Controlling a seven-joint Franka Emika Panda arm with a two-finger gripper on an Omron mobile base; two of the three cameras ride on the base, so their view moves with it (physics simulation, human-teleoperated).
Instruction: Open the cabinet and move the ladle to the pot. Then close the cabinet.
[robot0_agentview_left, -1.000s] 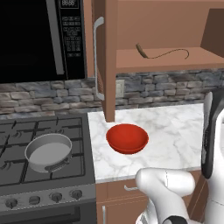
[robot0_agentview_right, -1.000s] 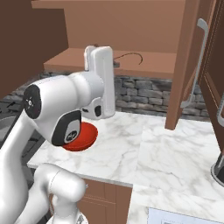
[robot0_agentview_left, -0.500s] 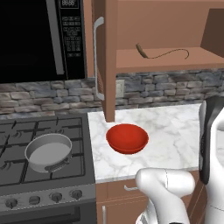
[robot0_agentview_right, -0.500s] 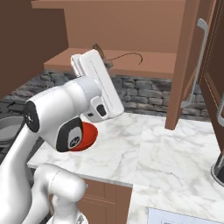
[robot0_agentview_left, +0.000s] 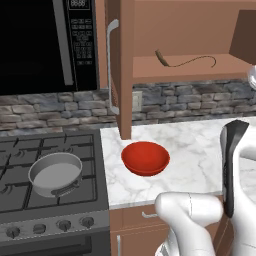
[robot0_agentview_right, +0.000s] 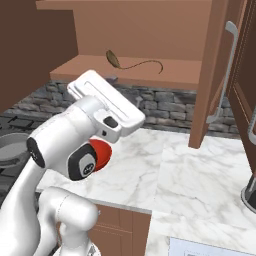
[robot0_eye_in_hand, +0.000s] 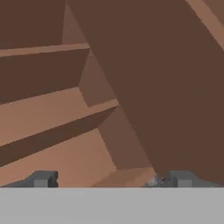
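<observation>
In the hand view the gripper (robot0_eye_in_hand: 109, 180) stands wide open, its 2 dark fingertips (robot0_eye_in_hand: 41, 179) far apart at 7 and 5 o'clock of the picture, with nothing between them. Ahead of them lie brown wooden panels and shelf edges of the cabinet (robot0_eye_in_hand: 144, 83).

In the right base view the white hand sits at about 11 o'clock from the picture's centre, below the cabinet (robot0_agentview_right: 150, 30) shelf. The ladle (robot0_agentview_right: 131, 63) lies on that open shelf at 12 o'clock, scoop to the left and thin handle curving right, apart from the hand. One opened door (robot0_agentview_right: 212, 75) hangs at 2 o'clock with its silver bar handle.

In the left base view the ladle (robot0_agentview_left: 182, 61) rests on the shelf at 1 o'clock, and the left door (robot0_agentview_left: 122, 65) stands swung out, edge-on, at 12 o'clock. Below it a red bowl (robot0_agentview_left: 145, 158) sits on the marble counter (robot0_agentview_left: 195, 145) near the centre. The pot (robot0_agentview_left: 55, 174) stands on the stove (robot0_agentview_left: 30, 200) at 8 o'clock, well apart from the bowl. The black microwave (robot0_agentview_left: 45, 45) hangs at 10 o'clock.
</observation>
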